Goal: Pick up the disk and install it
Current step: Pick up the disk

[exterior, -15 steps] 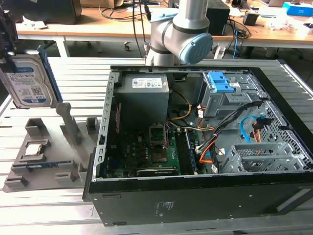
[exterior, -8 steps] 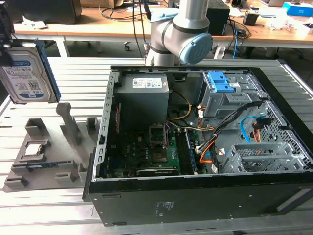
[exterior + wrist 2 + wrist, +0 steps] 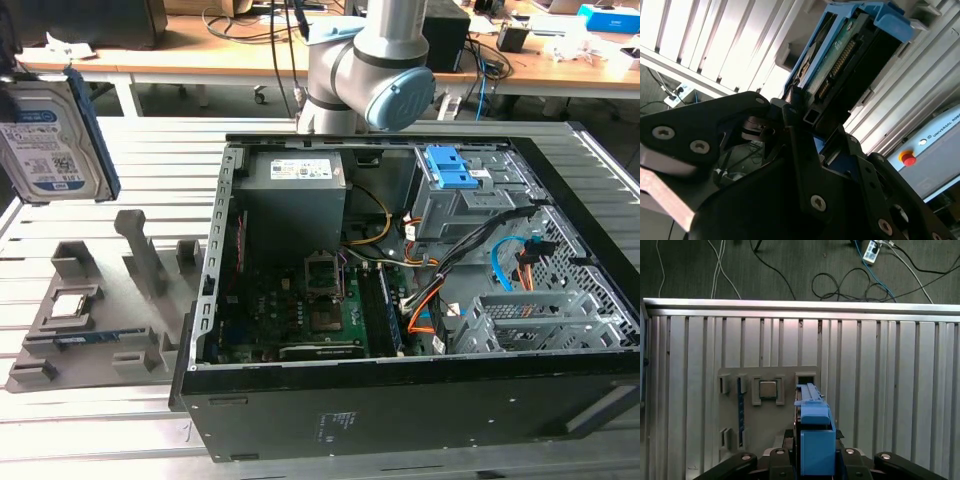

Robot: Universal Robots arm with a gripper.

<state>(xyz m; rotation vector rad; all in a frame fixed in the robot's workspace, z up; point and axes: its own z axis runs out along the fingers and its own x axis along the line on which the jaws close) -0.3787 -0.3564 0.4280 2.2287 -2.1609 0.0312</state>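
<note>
The disk (image 3: 52, 140) hangs in the air at the exterior view's far left, upright, label facing the camera, its blue bracket along the edges. It touches neither the table (image 3: 150, 170) nor the grey holder (image 3: 100, 320) below it. In the second wrist view the gripper (image 3: 799, 111) is closed on the disk (image 3: 840, 60), the black fingers (image 3: 790, 100) pinching the end by the connector. In the first wrist view the disk (image 3: 815, 435) shows edge-on above the holder (image 3: 765, 410), which carries a chip (image 3: 768, 388) and a memory stick (image 3: 740, 410).

To the exterior view's right, well apart from the disk, lies the open case (image 3: 400, 420). At its far right sits the grey bay (image 3: 445, 215) with a blue latch (image 3: 450, 170) on top; near right is an empty metal cage (image 3: 530, 320).

The pickup looks done and the carry toward the case is the step in hand, as I judge it; the install is not yet begun. Installing would call for bringing the disk across over the case wall, turning it to match the slot, and keeping clear of the loose cables (image 3: 480, 240) around the bay.
</note>
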